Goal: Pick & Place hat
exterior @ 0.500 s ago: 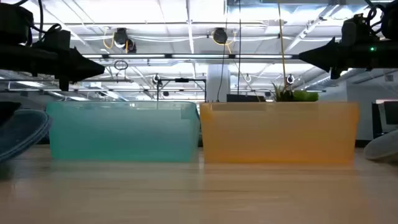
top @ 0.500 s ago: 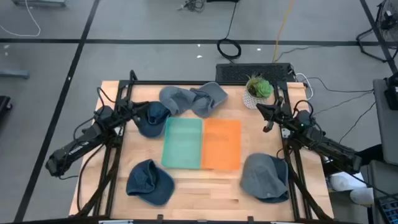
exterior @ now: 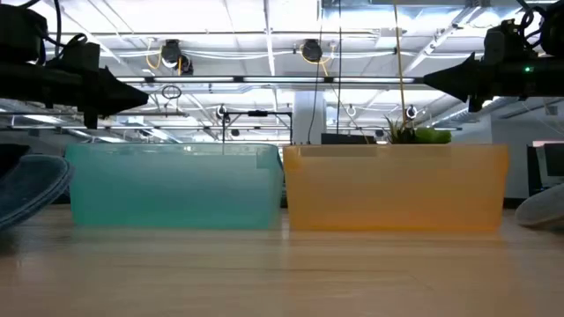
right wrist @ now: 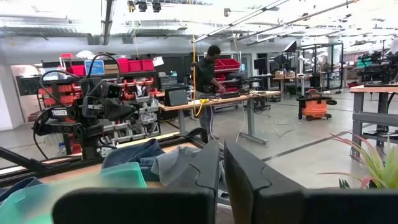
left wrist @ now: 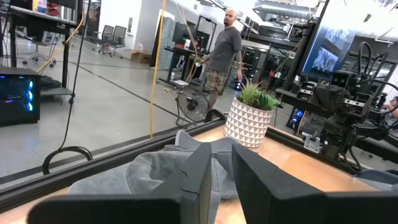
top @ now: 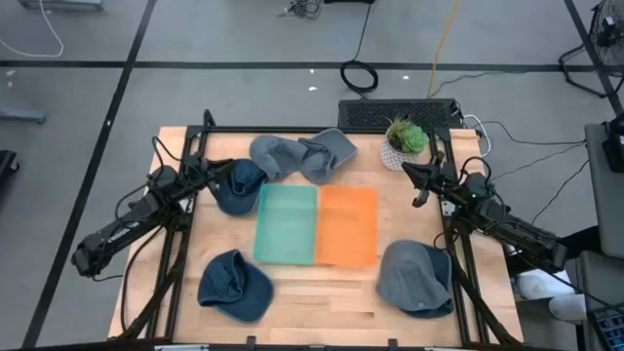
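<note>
I have both arms parked high with nothing held: the left gripper [top: 226, 168] hangs over the dark blue hat [top: 238, 186] beside the teal bin [top: 287, 224], jaws nearly together, and the right gripper [top: 409, 172] waits near the potted plant [top: 404, 142], jaws together. No pick has begun, I judge; next I must spread the left jaws and descend onto that hat.

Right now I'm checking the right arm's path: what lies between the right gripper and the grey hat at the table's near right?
In the high view, only bare wood separates the right gripper from the grey hat; the orange bin sits off to the side.
</note>
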Tool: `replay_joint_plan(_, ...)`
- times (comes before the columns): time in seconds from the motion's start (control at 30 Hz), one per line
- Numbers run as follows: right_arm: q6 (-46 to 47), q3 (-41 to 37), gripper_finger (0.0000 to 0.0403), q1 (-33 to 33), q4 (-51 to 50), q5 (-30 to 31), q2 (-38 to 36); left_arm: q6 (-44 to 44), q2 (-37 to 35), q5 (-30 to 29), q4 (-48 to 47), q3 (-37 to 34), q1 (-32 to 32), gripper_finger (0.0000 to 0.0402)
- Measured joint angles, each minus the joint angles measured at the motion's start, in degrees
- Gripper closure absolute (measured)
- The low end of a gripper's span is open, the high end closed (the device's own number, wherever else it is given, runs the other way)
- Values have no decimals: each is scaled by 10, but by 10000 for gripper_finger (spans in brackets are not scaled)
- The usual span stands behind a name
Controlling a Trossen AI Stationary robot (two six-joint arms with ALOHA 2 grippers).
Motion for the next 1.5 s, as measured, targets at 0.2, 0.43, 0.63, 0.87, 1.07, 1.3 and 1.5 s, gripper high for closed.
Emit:
replay_joint_plan(0.2, 0, 0, 387, 0, 0, 0, 0, 0, 0, 0, 0, 0, 0, 330)
replay_joint_plan(0.43, 0, 0, 387, 0, 0, 0, 0, -6, 0, 0, 0, 0, 0, 330)
replay_joint_plan(0.63, 0, 0, 387, 0, 0, 0, 0, -16, 0, 0, 1, 0, 0, 330)
replay_joint_plan(0.87, 0, 0, 387, 0, 0, 0, 0, -23, 0, 0, 1, 0, 0, 330)
replay_joint_plan(1.07, 0, 0, 387, 0, 0, 0, 0, -44, 0, 0, 1, 0, 0, 330)
replay_joint_plan(1.3, 0, 0, 387, 0, 0, 0, 0, -45, 0, 0, 1, 0, 0, 329)
replay_joint_plan(1.5, 0, 0, 387, 0, 0, 0, 0, -65, 0, 44, 10, 9, 0, 321)
